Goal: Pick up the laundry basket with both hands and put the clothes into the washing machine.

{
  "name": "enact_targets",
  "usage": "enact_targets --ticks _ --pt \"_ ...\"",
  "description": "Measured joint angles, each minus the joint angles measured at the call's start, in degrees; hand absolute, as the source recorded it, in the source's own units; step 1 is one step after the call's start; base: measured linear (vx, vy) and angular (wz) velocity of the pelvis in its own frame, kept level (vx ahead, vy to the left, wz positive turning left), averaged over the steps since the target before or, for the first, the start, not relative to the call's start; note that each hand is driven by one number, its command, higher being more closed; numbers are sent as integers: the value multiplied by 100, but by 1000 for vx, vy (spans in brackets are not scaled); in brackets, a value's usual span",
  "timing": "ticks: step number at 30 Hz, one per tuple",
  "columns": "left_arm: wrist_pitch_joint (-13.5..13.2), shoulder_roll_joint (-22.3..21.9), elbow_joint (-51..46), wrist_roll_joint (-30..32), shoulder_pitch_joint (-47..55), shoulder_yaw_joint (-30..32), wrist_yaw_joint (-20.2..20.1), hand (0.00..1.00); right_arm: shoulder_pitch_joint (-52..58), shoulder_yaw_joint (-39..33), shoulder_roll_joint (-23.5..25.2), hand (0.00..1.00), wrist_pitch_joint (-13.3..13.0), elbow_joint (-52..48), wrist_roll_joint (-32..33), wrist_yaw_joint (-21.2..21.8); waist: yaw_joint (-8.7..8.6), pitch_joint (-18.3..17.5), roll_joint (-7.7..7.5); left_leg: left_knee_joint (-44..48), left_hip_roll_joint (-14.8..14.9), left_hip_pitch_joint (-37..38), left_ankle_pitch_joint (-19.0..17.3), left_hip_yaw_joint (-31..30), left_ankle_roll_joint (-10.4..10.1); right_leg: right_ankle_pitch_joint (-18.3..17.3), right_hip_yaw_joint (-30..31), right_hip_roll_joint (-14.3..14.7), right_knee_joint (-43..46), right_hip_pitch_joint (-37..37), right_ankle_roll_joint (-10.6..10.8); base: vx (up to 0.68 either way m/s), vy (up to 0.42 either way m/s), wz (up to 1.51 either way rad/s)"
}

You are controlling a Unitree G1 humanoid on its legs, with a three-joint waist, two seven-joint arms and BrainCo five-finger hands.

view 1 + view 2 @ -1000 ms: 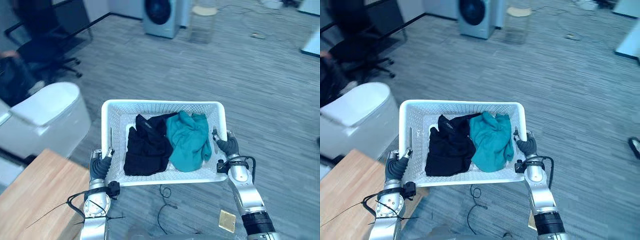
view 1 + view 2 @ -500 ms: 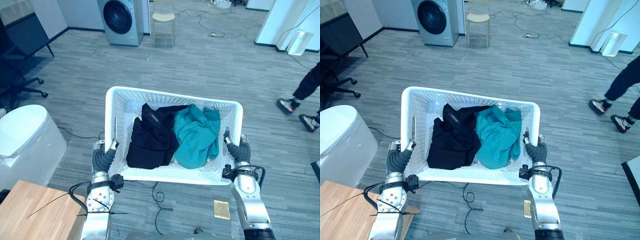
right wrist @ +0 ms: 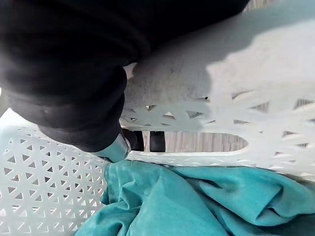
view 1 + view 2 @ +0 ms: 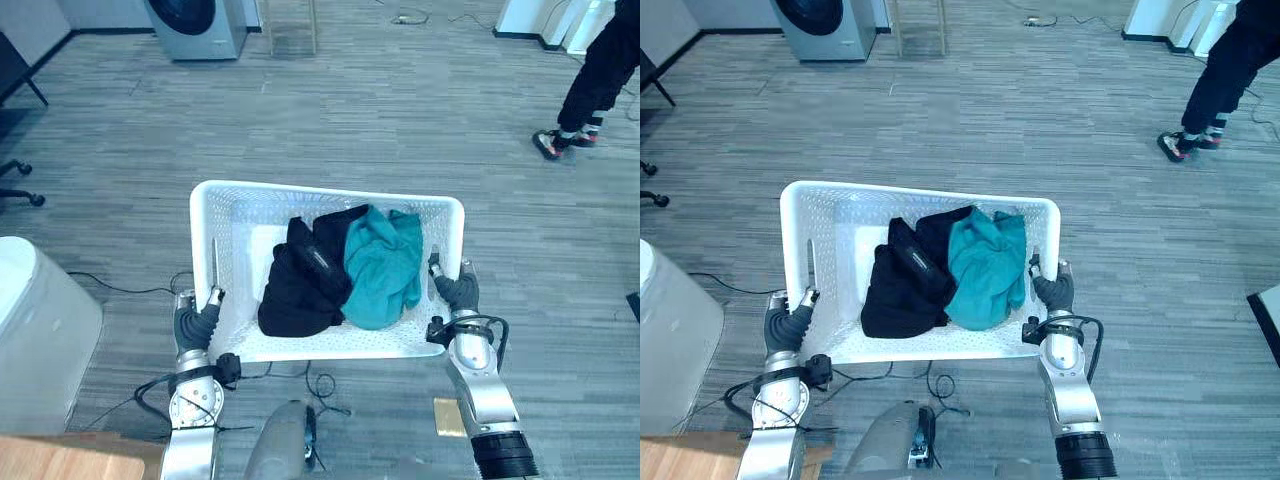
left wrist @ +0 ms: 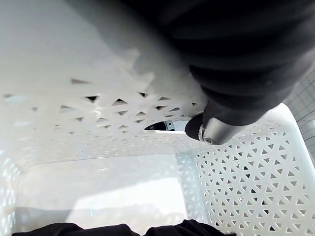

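Observation:
I hold the white perforated laundry basket [image 4: 300, 190] up in front of me, above the floor. A black garment [image 4: 305, 280] lies in its middle and a teal garment [image 4: 380, 265] lies beside it on the right. My left hand [image 4: 195, 325] is shut on the left handle rim; its thumb [image 5: 216, 130] hooks over the rim by the handle slot. On the right handle, my right hand [image 4: 455, 293] is shut, thumb [image 3: 115, 147] inside the wall next to the teal cloth [image 3: 197, 201]. The washing machine [image 4: 195, 25] stands far ahead at the upper left.
A chair [image 4: 290, 20] stands just right of the washing machine. A person's legs [image 4: 590, 80] are at the upper right. A white bin [image 4: 40, 320] sits at the left and a wooden table corner [image 4: 60, 470] at the bottom left. Grey plank floor lies between.
The camera has swung, so the washing machine sits further left and the white bin lower left. The person has walked further off at the right. Both hands keep their hold on the basket.

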Motion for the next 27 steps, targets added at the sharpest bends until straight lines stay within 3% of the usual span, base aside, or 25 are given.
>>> enact_targets --ticks 1,2,3,5,7,8,9,10,11,12,13,14,15,16,17,18,19,20,21,22,23,25,26,27 --pt "78 92 1 12 10 -22 -3 100 2 -33 106 100 7 155 -5 48 -46 17 -43 -181 -64 480 -165 -23 92 815 -161 6 1071 -340 -11 747 163 14" --pt "187 96 3 62 12 -17 3 100 51 -33 159 100 24 186 -65 83 -92 46 1 -479 -105 1063 -249 -118 149 854 -500 15 1936 -583 -107 626 98 16" --pt "212 94 2 102 10 -26 1 100 91 -34 158 100 24 164 -111 83 -105 67 41 -717 -105 1393 -252 -170 153 820 -708 28 2216 -681 -238 629 75 16" --pt "209 97 -119 153 -2 -79 2 100 310 -42 134 100 60 -279 -174 81 -167 79 215 -1519 27 2338 -251 -382 152 534 -1405 139 2132 -1098 -977 550 12 27" --pt "110 109 -180 155 -158 -83 5 100 385 -129 140 100 56 -687 -186 80 -395 58 258 -1982 138 2838 -261 -645 129 330 -1811 109 1026 -1651 -1260 664 -52 62" --pt "106 105 -177 155 -235 -115 3 100 382 -187 128 100 54 -754 -186 80 -432 50 272 -2072 204 2969 -314 -700 30 338 -1873 117 563 -1784 -1272 768 -133 66" --pt "98 155 -147 184 -423 -233 -8 100 378 -360 123 100 40 -770 -173 74 -472 47 331 -2340 372 3331 -425 -758 -174 569 -2067 113 -1220 -1960 -1260 521 -102 43" --pt "90 180 -110 197 -469 -235 -11 100 376 -389 146 100 39 -751 -172 71 -502 11 283 -2434 401 3467 -443 -744 -233 879 -2100 119 -2151 -1952 -1206 808 -222 50" --pt "92 252 -26 205 -521 -207 -4 100 376 -371 205 100 40 -703 -173 68 -571 -83 89 -2541 367 3692 -468 -761 -396 1401 -2057 67 -3451 -1951 -1190 555 -197 37" --pt "92 233 45 205 -517 -223 -3 100 386 -370 184 100 42 -675 -177 68 -615 -92 97 -2529 413 3868 -530 -839 -509 1856 -2026 93 -3317 -1964 -1237 874 -302 44" --pt "99 120 200 217 -506 -273 -6 100 444 -370 119 100 69 -610 -180 68 -654 -201 227 -2307 670 4026 -524 -973 -580 2368 -2021 293 -2911 -1935 -1653 758 -253 16" --pt "107 -4 311 252 -513 -265 -8 100 414 -366 53 100 130 -573 -189 73 -617 -211 453 -1639 903 3852 -265 -1024 -910 1921 -2129 464 -2405 -1956 -1762 766 -250 -2" --pt "107 -40 344 261 -510 -246 -7 100 418 -352 29 100 135 -573 -192 75 -596 -206 490 -1151 936 3684 0 -1048 -964 1720 -2143 534 -2217 -1946 -1808 739 -259 -25" --pt "114 -95 392 260 -504 -228 -7 100 428 -313 -25 100 145 -572 -190 74 -594 -175 602 40 1050 3163 934 -1052 -915 1375 -2218 681 -2125 -1720 -1933 747 -242 -20" --pt "117 -127 418 257 -491 -237 -20 100 439 -294 -86 100 177 -571 -167 66 -554 -133 706 1274 1293 2590 2545 -1060 -977 1126 -2247 869 -2341 -1241 -2021 884 -249 -15" --pt "115 -129 442 250 -503 -252 -22 100 434 -295 -116 100 192 -572 -158 44 -546 -135 761 2015 1453 2258 2569 -1048 -961 1057 -2269 975 -2470 -1020 -2042 721 -161 -25" --pt "112 -122 459 201 -481 -283 -22 100 426 -277 -124 100 197 -567 -155 -29 -451 -111 807 3362 1783 1627 2176 -842 -532 997 -2254 1197 -2745 -482 -2129 681 -140 -32" --pt "110 -95 490 197 -468 -280 -22 100 470 -257 -108 100 197 -567 -154 -52 -355 -64 722 4029 1886 1166 1694 -613 -144 945 -2195 1252 -3075 123 -2164 529 -107 -31" --pt "97 -73 490 195 -435 -280 -21 100 480 -236 -102 100 197 -567 -154 -53 -348 -59 672 4088 1870 969 1505 -493 -54 924 -2138 1228 -3256 382 -2165 782 -128 -17" --pt "34 -69 486 174 -367 -270 -20 100 472 -207 -111 100 195 -582 -154 -60 -320 -64 645 3864 1777 590 1110 -296 -56 867 -2057 1178 -3572 818 -2173 640 -75 -9" --pt "-8 -75 483 171 -364 -267 -20 100 468 -207 -116 100 185 -592 -154 -66 -275 -67 642 3619 1710 401 959 -193 -69 777 -2029 1134 -3700 997 -2116 735 -39 -15" --pt "-47 -130 481 155 -370 -250 -35 100 422 -206 -169 100 160 -565 -142 -75 -199 -46 691 1837 1288 -171 594 -54 -296 418 -1949 981 -3987 1494 -1935 577 84 -5" --pt "-42 -132 482 156 -370 -243 -54 100 414 -206 -169 100 157 -522 -135 -74 -187 -35 671 1215 1128 -219 590 -12 -329 319 -1953 899 -4026 1614 -1873 595 157 6" --pt "-35 -135 482 156 -364 -241 -91 100 349 -206 -190 100 131 -380 -100 -74 -158 -2 611 -130 829 -235 728 59 -547 107 -1933 711 -4117 1864 -1823 591 179 -6"
